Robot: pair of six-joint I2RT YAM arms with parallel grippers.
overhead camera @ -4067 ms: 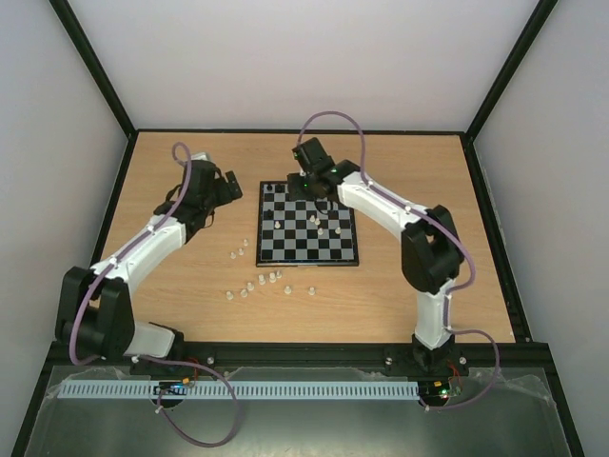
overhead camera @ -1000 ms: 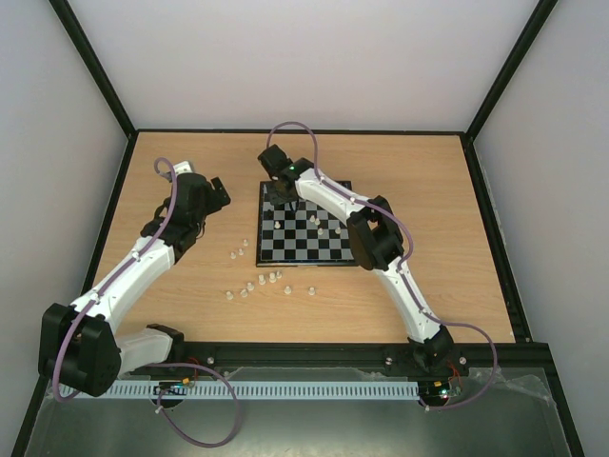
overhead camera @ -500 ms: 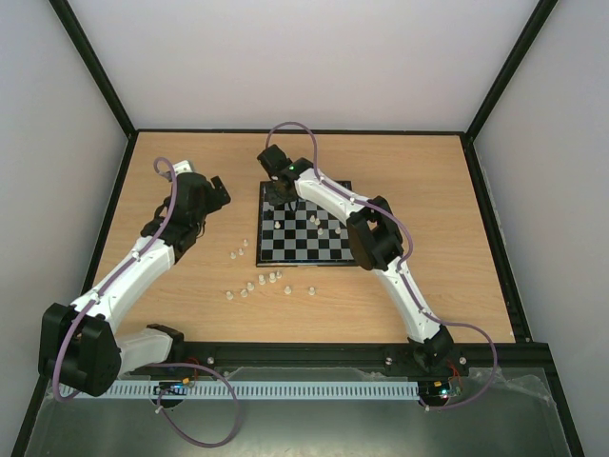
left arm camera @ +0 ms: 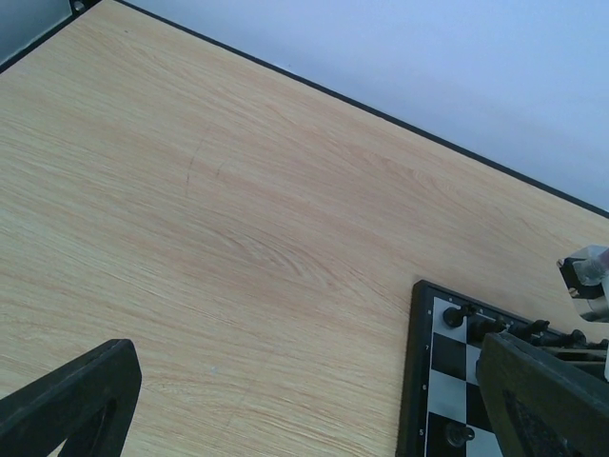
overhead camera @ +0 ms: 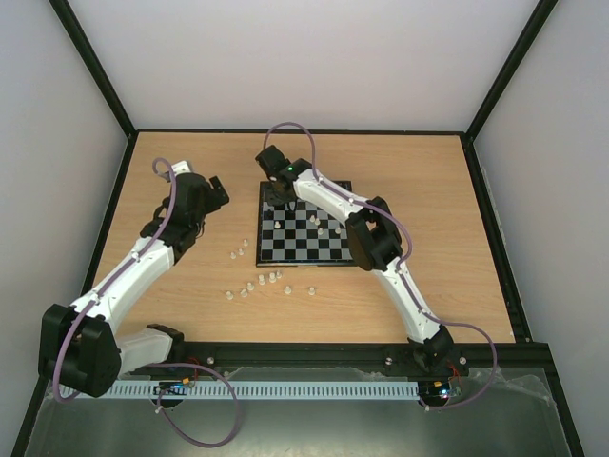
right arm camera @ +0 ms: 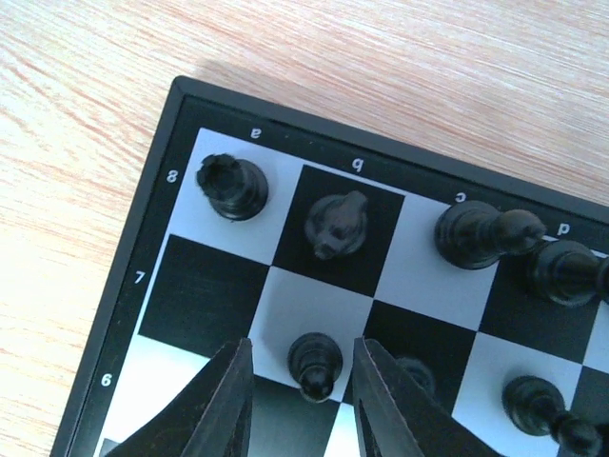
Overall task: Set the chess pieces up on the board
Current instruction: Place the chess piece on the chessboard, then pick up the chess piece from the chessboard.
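While the right claw (right arm camera: pixel 303 407) stood slightly parted, a black pawn (right arm camera: pixel 314 366) sat between its fingers (right arm camera: pixel 225 405). The left claw (left arm camera: pixel 304 414) gaped wide.

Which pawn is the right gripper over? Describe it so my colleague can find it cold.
Go to the board corner marked a and 8, where a black rook stands. The black pawn is one file over and one row in, on the square just inward of the knight. It alone sits between the fingers of the right gripper.
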